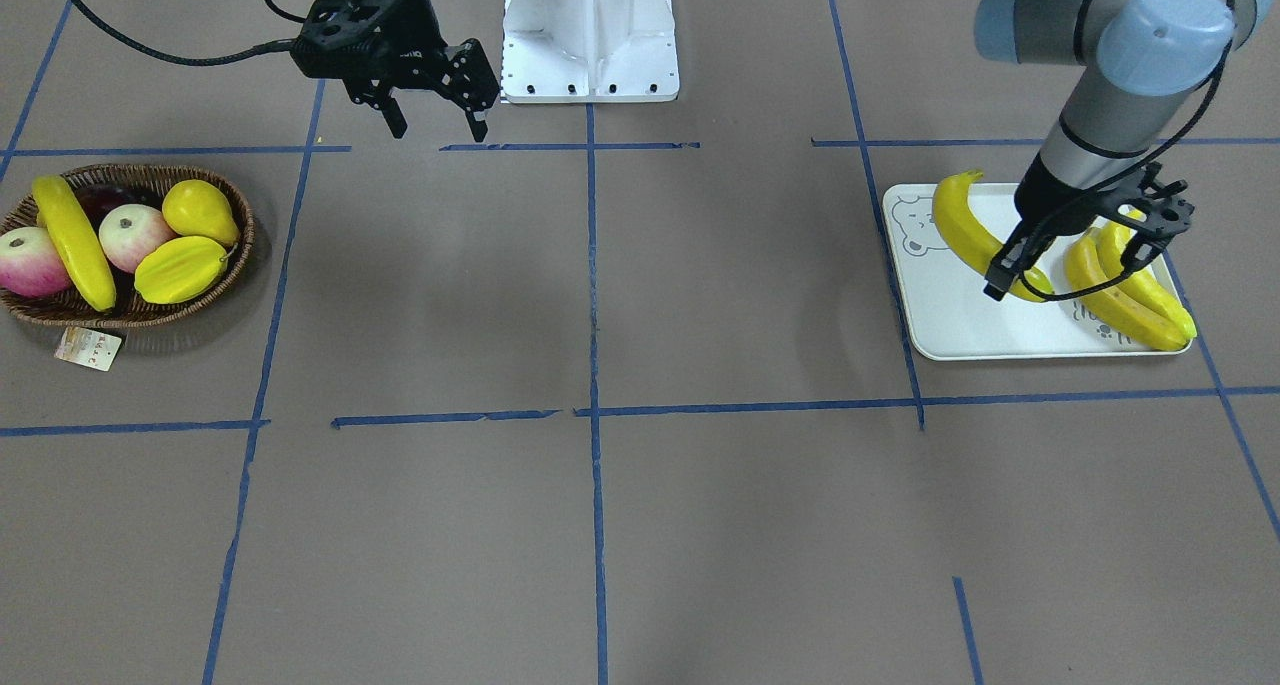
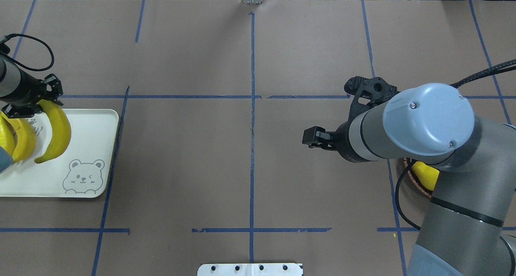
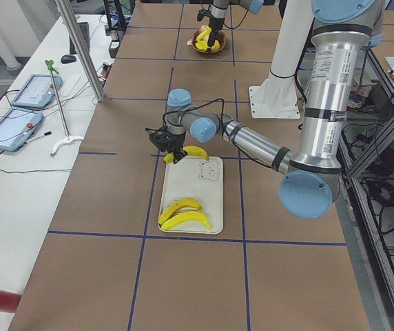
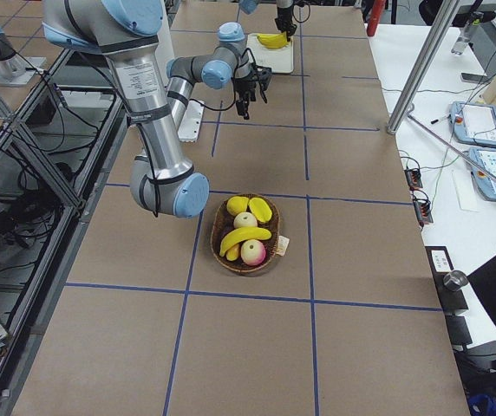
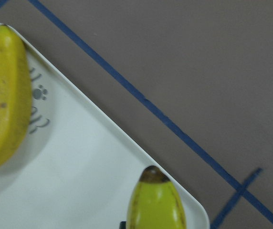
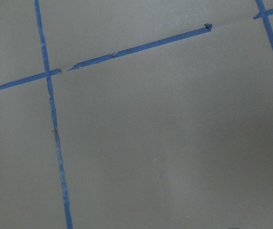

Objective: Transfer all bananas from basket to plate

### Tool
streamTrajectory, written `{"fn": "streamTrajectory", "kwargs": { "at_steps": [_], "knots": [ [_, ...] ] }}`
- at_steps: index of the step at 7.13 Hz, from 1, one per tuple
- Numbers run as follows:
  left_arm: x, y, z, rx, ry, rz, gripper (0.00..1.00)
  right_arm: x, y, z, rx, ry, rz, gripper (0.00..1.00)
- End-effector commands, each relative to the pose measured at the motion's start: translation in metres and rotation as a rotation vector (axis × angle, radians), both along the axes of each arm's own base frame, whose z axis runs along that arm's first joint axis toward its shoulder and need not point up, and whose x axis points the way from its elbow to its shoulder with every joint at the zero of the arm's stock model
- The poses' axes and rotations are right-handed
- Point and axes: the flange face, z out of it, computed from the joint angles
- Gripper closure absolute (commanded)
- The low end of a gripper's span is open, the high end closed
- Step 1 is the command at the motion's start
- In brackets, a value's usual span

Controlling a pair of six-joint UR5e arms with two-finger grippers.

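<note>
One long yellow banana [image 1: 75, 245] lies in the wicker basket [image 1: 130, 315] at the table's right end. Two bananas lie on the white plate [image 1: 960, 315] with the bear print, side by side [image 1: 1120, 300], and a third is held above it. My left gripper [image 1: 1065, 275] hangs over the plate, its fingers closed on the end of the third banana, which also shows in the overhead view [image 2: 56, 135]. My right gripper [image 1: 437, 125] is open and empty, above the table between the robot's base and the basket.
The basket also holds two pink apples [image 1: 130, 235], a yellow pear [image 1: 200, 212], a starfruit [image 1: 180, 270] and a dark fruit. A paper tag [image 1: 88, 348] lies beside it. The white robot base [image 1: 590, 35] stands at the table's back. Blue tape lines cross the brown table.
</note>
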Motion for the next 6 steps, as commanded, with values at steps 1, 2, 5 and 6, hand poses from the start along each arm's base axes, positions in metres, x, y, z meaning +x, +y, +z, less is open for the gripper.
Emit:
{"fn": "streamTrajectory", "kwargs": {
  "at_steps": [1, 2, 5, 6],
  "knots": [
    [-0.017, 0.006, 0.047, -0.032, -0.047, -0.035, 0.97, 0.013, -0.011, 0.009, 0.052, 0.095, -0.062, 0.0],
    [-0.014, 0.001, 0.073, -0.03, -0.035, -0.053, 0.96, 0.023, -0.018, 0.013, 0.057, 0.094, -0.089, 0.0],
    [-0.011, -0.007, 0.125, 0.005, -0.048, -0.07, 0.53, 0.031, -0.024, 0.021, 0.05, 0.099, -0.116, 0.0],
    [-0.011, -0.008, 0.129, 0.015, -0.047, -0.07, 0.01, 0.031, -0.023, 0.023, 0.048, 0.103, -0.117, 0.0]
  ]
}}
